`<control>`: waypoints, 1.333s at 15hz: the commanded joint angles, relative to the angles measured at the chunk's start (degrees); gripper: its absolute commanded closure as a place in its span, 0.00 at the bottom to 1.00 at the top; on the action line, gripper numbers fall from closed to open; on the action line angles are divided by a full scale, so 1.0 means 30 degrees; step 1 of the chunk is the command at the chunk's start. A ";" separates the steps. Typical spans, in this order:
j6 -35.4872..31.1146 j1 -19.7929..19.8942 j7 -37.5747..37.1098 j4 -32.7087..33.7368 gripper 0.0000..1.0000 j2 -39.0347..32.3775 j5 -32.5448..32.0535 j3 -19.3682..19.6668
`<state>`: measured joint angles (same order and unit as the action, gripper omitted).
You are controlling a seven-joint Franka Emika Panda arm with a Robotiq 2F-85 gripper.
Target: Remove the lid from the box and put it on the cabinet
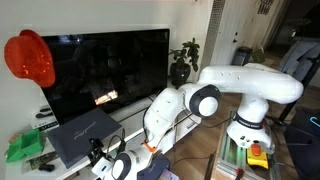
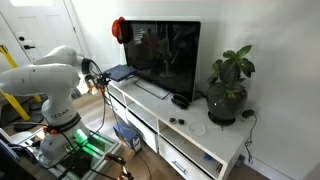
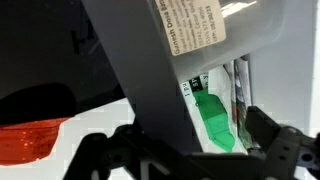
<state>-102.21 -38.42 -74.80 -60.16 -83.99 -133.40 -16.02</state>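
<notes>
The dark grey lid [image 1: 84, 128] lies on the box at the end of the white cabinet [image 2: 185, 140], in front of the TV. I cannot tell the box apart from the lid in either exterior view. In the wrist view the lid [image 3: 150, 60] fills the middle as a grey slanted panel. My gripper [image 3: 185, 142] is at the lid's near edge. Its dark fingers stand either side of that edge, with a gap to one finger, so it is open. The gripper also shows in both exterior views [image 1: 108, 160] [image 2: 97, 82].
A large black TV [image 1: 105, 70] stands right behind the lid, with a red hat [image 1: 30, 58] on its corner. A small green container [image 1: 25, 148] sits beside the box and also shows in the wrist view [image 3: 215, 122]. A potted plant [image 2: 228, 85] stands at the cabinet's far end.
</notes>
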 commanded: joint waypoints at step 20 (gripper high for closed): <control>-0.3298 -0.4745 -0.2601 -0.8160 0.00 0.5766 -0.3566 0.5823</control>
<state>-108.03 -44.21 -75.05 -78.78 -71.97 -144.09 -9.09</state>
